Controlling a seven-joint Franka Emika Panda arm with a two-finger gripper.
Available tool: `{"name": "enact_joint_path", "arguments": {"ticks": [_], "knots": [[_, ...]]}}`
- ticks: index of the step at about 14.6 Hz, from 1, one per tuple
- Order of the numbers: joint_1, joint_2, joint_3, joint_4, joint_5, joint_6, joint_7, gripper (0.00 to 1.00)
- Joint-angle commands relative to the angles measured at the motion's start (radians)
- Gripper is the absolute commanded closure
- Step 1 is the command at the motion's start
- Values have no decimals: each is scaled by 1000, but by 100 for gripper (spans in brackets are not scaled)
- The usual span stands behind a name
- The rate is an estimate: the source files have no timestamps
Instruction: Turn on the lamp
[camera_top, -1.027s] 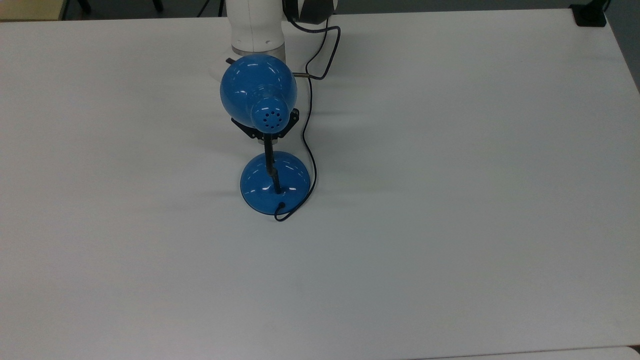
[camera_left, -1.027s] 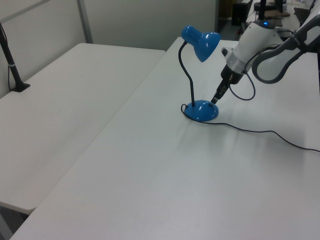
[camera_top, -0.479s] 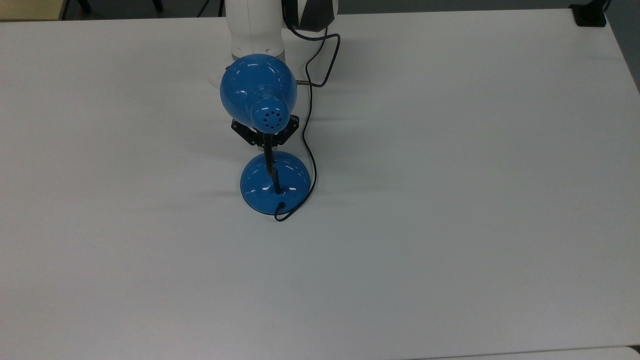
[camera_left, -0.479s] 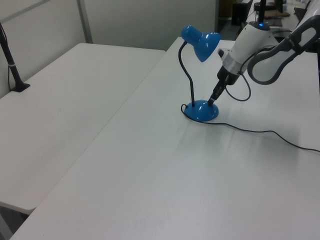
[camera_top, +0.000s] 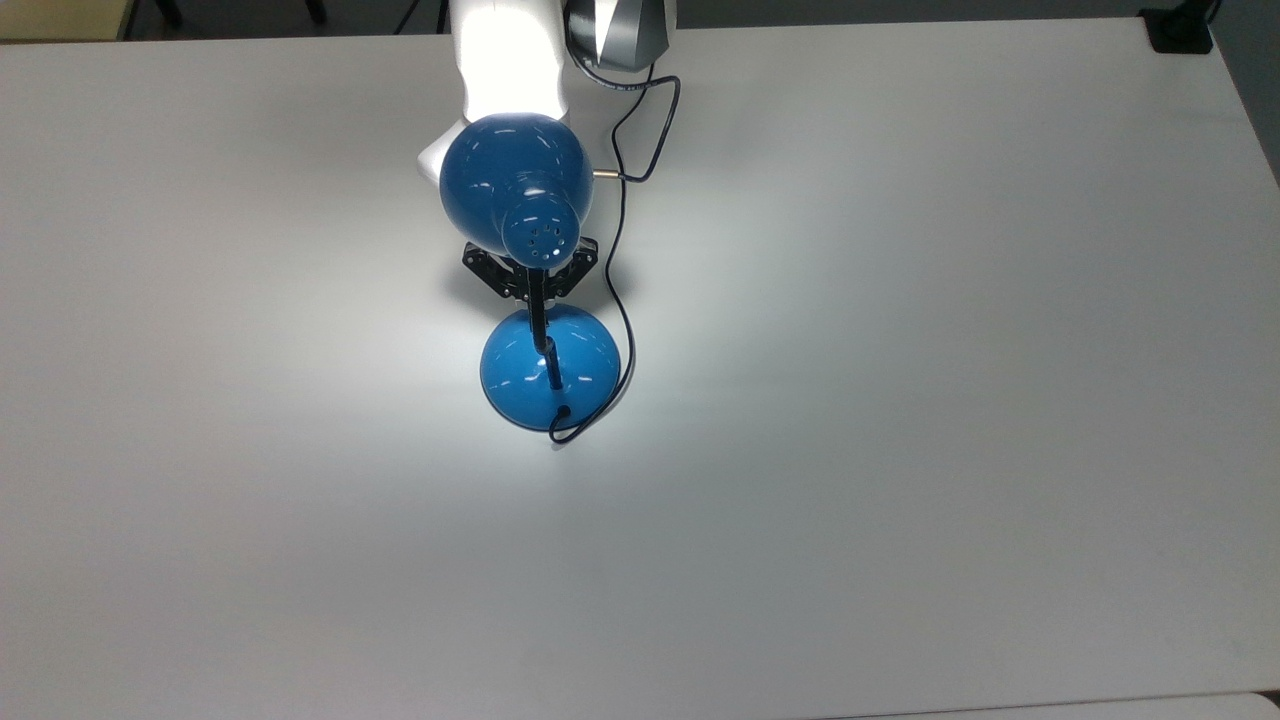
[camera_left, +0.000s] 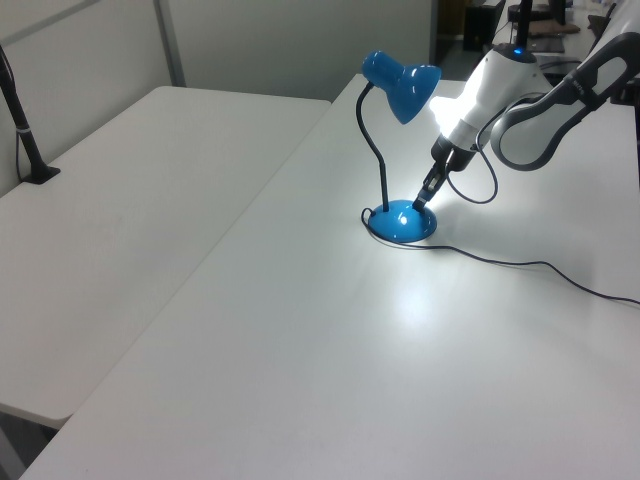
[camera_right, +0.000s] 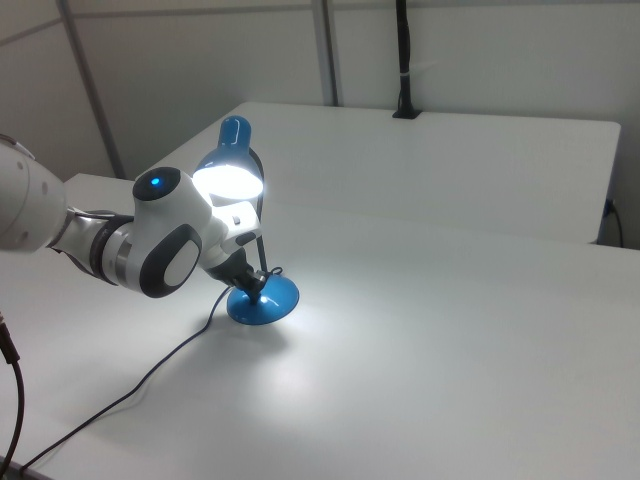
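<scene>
The blue lamp (camera_top: 515, 185) stands on the white table (camera_top: 900, 400) and is lit: its dome shade (camera_right: 228, 172) glows and a bright pool lies on the table around the round base (camera_top: 550, 370). My gripper (camera_left: 420, 200) points down at a slant, fingers shut into one narrow tip that rests on the base's rim on the arm's side, as the right view (camera_right: 256, 284) also shows. In the top view, the shade and the black neck (camera_top: 540, 320) cover most of the gripper's black body (camera_top: 500, 272).
The lamp's thin black cord (camera_top: 622, 300) loops from the base past the arm (camera_left: 520, 90) and trails over the table (camera_left: 520, 265). A second table (camera_left: 120, 200) adjoins at the left view's left, with a black post (camera_left: 25, 140). Another black post (camera_right: 403, 60) stands at the far edge.
The gripper's tip still rests on the lamp's base. The lamp, dark before, now shines, and the table around it is bright.
</scene>
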Motion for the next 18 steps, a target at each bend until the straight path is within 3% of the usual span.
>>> {"name": "enact_joint_path", "arguments": {"ticks": [1,3,9,14,18], "knots": [[5,19,3,9,9,6,5,100],[4,-28,1,3,5,-82,-1,100],[-29,-289,0,22,-29,-726,-162,100],[-46,-317,-5,264,-89,-1271,-240,99],[-50,-352,-7,412,-85,-1417,-257,95]]}}
